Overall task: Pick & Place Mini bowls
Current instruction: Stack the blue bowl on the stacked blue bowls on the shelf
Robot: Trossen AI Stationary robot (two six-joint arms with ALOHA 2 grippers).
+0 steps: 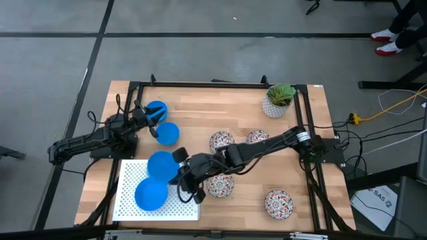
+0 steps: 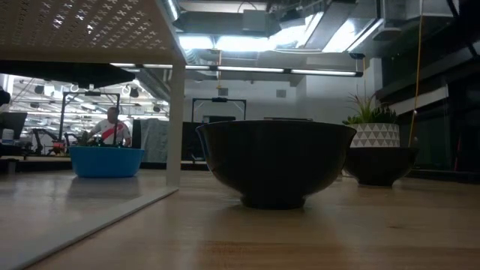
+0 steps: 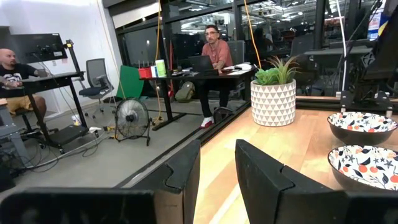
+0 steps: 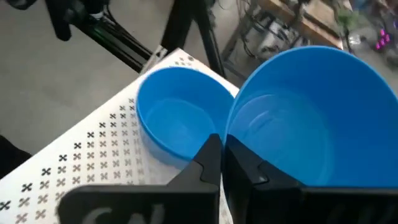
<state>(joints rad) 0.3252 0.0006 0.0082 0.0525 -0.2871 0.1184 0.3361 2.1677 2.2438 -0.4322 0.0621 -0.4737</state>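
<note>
Four blue mini bowls show in the high view. One (image 1: 151,195) sits on a white perforated platform (image 1: 127,177). My right gripper (image 1: 179,168) is shut on a second (image 1: 162,165) at the platform's far edge. Two more (image 1: 157,111) (image 1: 167,133) rest on the table by my left gripper (image 1: 151,123), which is open with nothing between its fingers (image 3: 217,180). Four white floral bowls (image 1: 221,141) (image 1: 257,138) (image 1: 220,186) (image 1: 278,203) stand on the wood farther right. My right gripper pinches the blue bowl's rim (image 4: 225,134) with one finger (image 4: 208,163) outside the wall and the other (image 4: 252,169) inside. It comes from the table's right side, slanting down. The bowl tilts beside the other blue bowl (image 4: 180,118); its underside is hidden.
A white pot with a green plant (image 1: 279,100) stands at the far right corner. The platform is raised on a leg (image 2: 176,120), with a blue bowl (image 2: 107,161) on the table beyond it. Black frame rails (image 1: 200,85) run along the table edges. People sit beyond the table.
</note>
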